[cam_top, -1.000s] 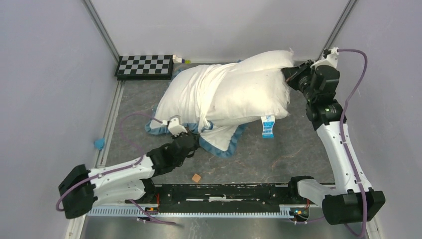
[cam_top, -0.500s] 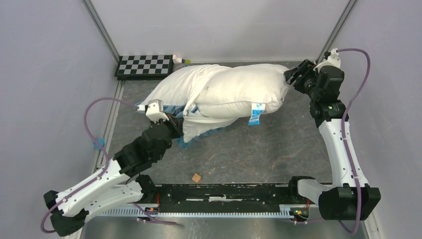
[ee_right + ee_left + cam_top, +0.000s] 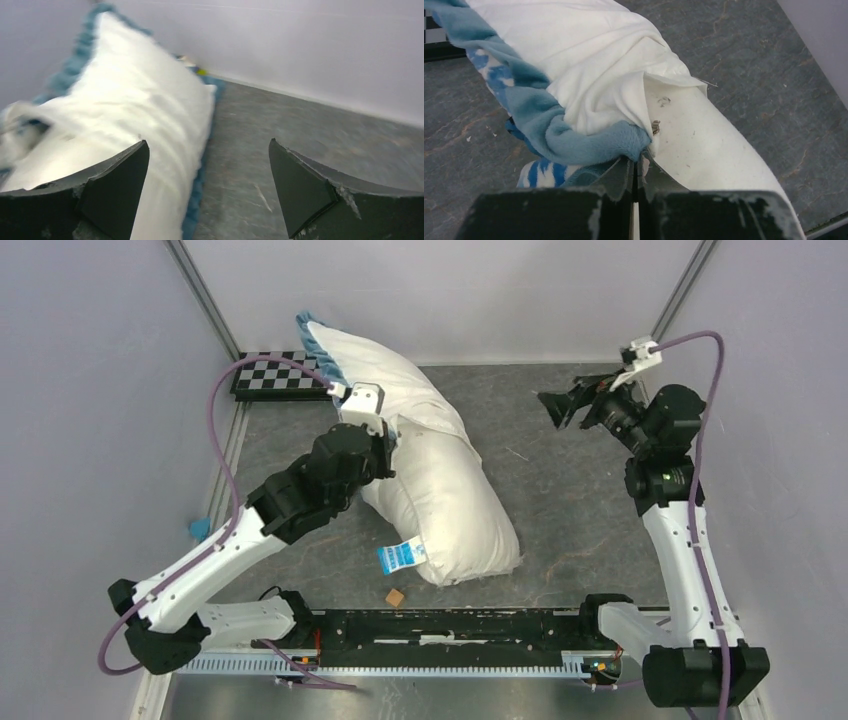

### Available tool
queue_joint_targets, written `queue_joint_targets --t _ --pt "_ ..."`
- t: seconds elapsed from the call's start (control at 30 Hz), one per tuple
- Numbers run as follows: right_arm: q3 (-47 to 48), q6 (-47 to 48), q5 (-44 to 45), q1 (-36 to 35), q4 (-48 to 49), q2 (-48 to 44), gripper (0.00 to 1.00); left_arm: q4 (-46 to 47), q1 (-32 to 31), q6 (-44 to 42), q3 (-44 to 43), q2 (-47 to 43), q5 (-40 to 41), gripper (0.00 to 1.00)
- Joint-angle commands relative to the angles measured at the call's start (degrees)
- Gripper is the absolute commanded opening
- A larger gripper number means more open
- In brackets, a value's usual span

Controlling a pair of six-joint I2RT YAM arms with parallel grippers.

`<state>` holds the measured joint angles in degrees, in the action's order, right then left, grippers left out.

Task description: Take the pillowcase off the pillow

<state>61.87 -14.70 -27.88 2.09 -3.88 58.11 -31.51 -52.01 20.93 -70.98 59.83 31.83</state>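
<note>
One pillow (image 3: 455,515) is laid diagonally across the table (image 3: 580,520) | one pillowcase (image 3: 335,350) is bunched over its far end, beside one checkerboard (image 3: 268,376) | two grippers: left gripper (image 3: 636,167) is clamped on the pillowcase's blue trim, right gripper (image 3: 207,165) is spread wide with nothing held | one brown cube (image 3: 396,596) is seen near the pillow's near end
</note>
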Motion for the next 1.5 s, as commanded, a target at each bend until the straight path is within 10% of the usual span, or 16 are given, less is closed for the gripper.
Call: queue_joint_targets --t 0.0,0.5,0.87,1.0,1.23,1.47 --pt "5.00 6.29 -12.61 -9.39 -0.02 1.42 0.96 2.27 0.23 -4.23 -5.75 4.23 -6.04 0.02" --pt "5.04 8.91 23.08 -49.23 -15.93 2.55 0.98 5.40 0.24 -5.27 -15.68 16.99 -6.60 0.02" --pt "4.77 11.38 36.41 -58.68 -25.99 6.24 0.98 1.94 0.88 -5.33 -20.95 23.35 -2.48 0.02" --pt "1.33 11.10 46.85 -58.73 -27.53 3.72 0.02 -0.21 4.74 -3.40 -20.82 23.49 -1.25 0.02" --pt "-1.25 12.18 65.71 -49.01 -21.82 -4.72 0.00 -2.20 15.86 -0.03 -19.96 21.14 3.52 0.02" --pt "0.06 12.42 52.60 -24.57 -14.96 -2.76 0.00 -3.05 18.54 0.05 -17.58 10.80 14.44 0.02"
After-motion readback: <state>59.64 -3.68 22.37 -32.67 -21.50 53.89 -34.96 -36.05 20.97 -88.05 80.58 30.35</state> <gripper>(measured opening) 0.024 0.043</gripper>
